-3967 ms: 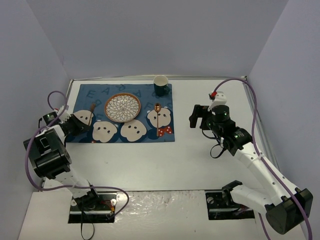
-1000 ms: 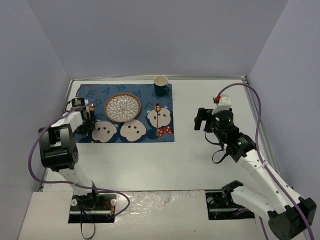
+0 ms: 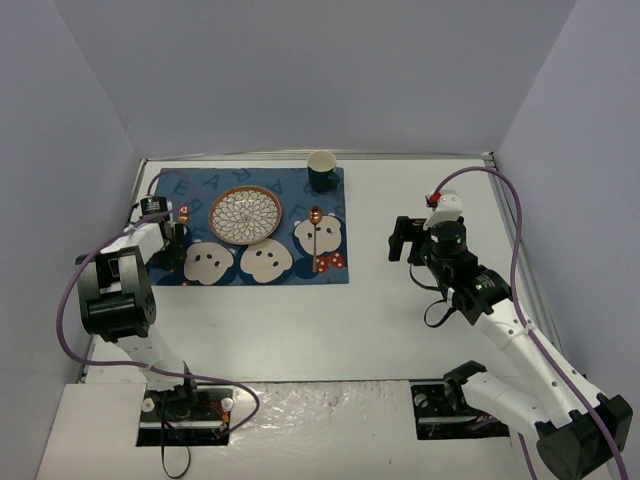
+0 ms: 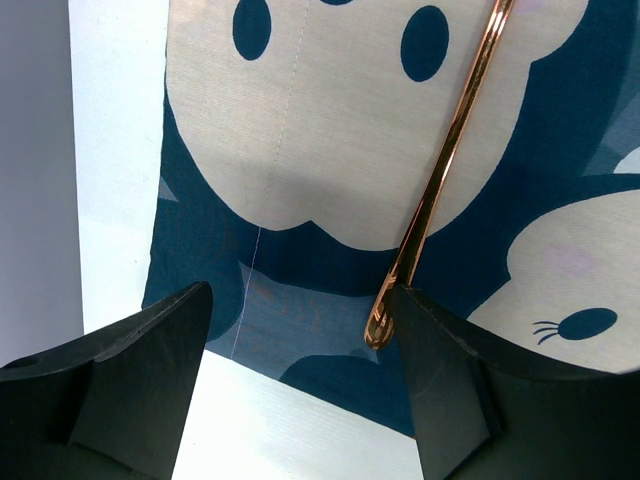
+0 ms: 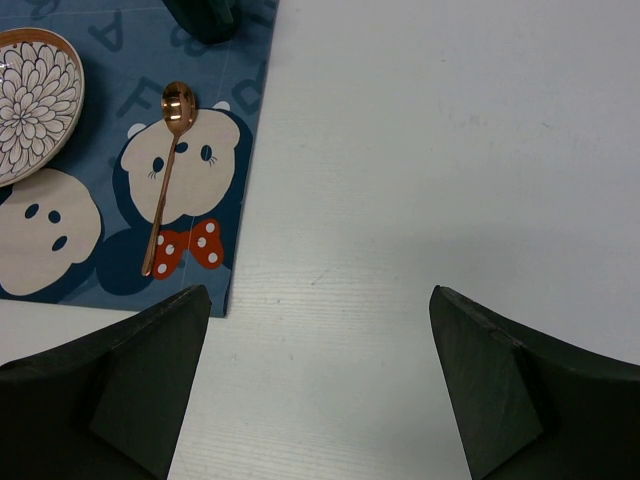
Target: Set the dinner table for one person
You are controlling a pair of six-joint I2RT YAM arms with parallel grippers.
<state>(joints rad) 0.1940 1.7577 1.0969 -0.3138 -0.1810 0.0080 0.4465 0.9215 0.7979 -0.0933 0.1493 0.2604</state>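
Note:
The white dinner table [image 3: 330, 320] carries a blue bear-print placemat [image 3: 255, 262] at the back left. On the mat lie a patterned plate [image 3: 245, 215], a copper spoon [image 3: 316, 235] and a dark cup [image 3: 321, 171]. A second copper utensil [image 3: 183, 214] lies on the mat's left side. My left gripper [image 3: 174, 244] hovers open over that utensil's handle [image 4: 440, 170]; the handle's end sits just inside the right finger [image 4: 450, 380], with the left gripper [image 4: 300, 300] not closed on it. My right gripper [image 3: 400, 240] stands open over bare table [image 5: 450, 150], right of the spoon [image 5: 170, 165].
The mat's near left corner and the table's left edge [image 4: 110, 150] lie under the left gripper. Grey walls close in the table at the left, back and right. The plate [image 5: 30, 95] and cup [image 5: 205, 15] show at the right wrist view's upper left.
Over four seconds the left arm has swung in over the mat's left side and now stands over the copper handle. The right arm drew slightly right. Hardly anything moved in the last second.

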